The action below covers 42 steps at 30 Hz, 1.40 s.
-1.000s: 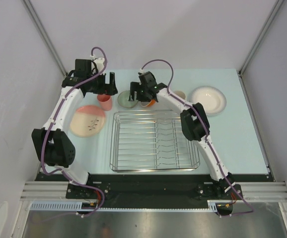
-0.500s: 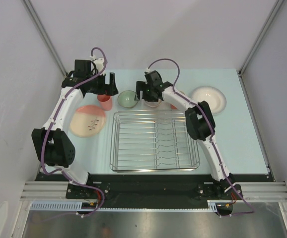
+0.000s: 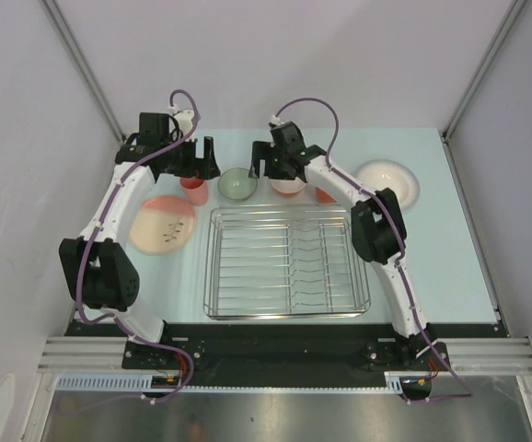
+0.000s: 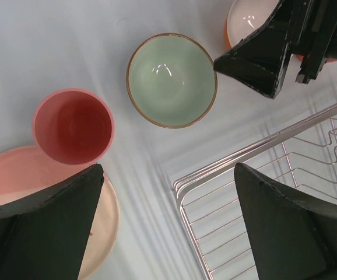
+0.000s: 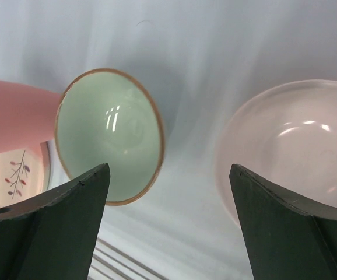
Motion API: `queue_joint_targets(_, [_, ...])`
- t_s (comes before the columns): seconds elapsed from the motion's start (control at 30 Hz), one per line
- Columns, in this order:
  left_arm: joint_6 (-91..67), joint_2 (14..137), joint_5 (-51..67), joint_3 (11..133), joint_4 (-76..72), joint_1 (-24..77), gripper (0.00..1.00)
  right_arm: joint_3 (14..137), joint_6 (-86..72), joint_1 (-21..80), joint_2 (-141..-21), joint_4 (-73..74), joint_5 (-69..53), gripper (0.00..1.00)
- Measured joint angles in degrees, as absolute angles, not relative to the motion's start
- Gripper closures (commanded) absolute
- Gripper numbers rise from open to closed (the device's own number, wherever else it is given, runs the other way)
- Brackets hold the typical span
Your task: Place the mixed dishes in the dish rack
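Over the far side of the worktop (image 3: 450,239), seen from above, my right gripper (image 3: 268,166) hangs at the left rim of the orange white-lined bowl (image 3: 289,184). The sage-green bowl (image 3: 237,184) sits just beside it on the left. My left gripper (image 3: 200,164) hovers above the pink tumbler (image 3: 192,191). The leaf-patterned plate (image 3: 162,224) lies nearer me, the white plate (image 3: 386,182) is well off to the right, and the orange mug (image 3: 325,194) peeps out from behind the right arm. The dish rack (image 3: 286,262) sits in the middle with no dish in it, so I judge that loading has not begun.

From the left wrist, that gripper is spread wide, carrying nothing and touching nothing. The tumbler lies just off its left finger, the sage-green bowl is ahead, and a corner of the rack is under its right finger.

From the right wrist, the gripper is likewise spread wide and empty. Its gap lies over bare worktop between the two bowls, with one finger over the near edge of each, so I cannot tell which bowl it is lined up for.

To do this well I would commit to one bowl and shift sideways until one finger sits inside the rim and the other outside. I would close on the wall rather than the lip alone. Then I would lift straight up before carrying it over the rack's side, minding the neighbouring bowl and my left arm close by
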State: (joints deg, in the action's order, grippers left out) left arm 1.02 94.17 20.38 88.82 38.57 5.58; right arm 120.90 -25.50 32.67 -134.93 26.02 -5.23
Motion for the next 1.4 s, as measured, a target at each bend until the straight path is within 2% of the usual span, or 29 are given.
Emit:
queue_joint_targets(0.4, [1.06,94.06,20.38,88.82,38.46,5.58,0.0,125.64,-25.19,37.8,-135.68,26.81,-5.56,0.12])
queue_joint_targets(1.17, [1.06,93.73,21.47,87.57,38.13,4.82,0.0,128.53,-25.93,37.17,-143.09,29.19,-5.69,0.17])
queue_joint_targets(1.27, [1.06,93.73,21.58,87.2,38.11,4.67,0.0,129.05,-26.0,37.17,-145.03,29.23,-5.61,0.2])
queue_joint_targets(1.4, [1.06,93.73,21.71,86.91,38.11,4.43,0.0,129.29,-26.3,37.17,-146.08,28.64,-5.48,0.29])
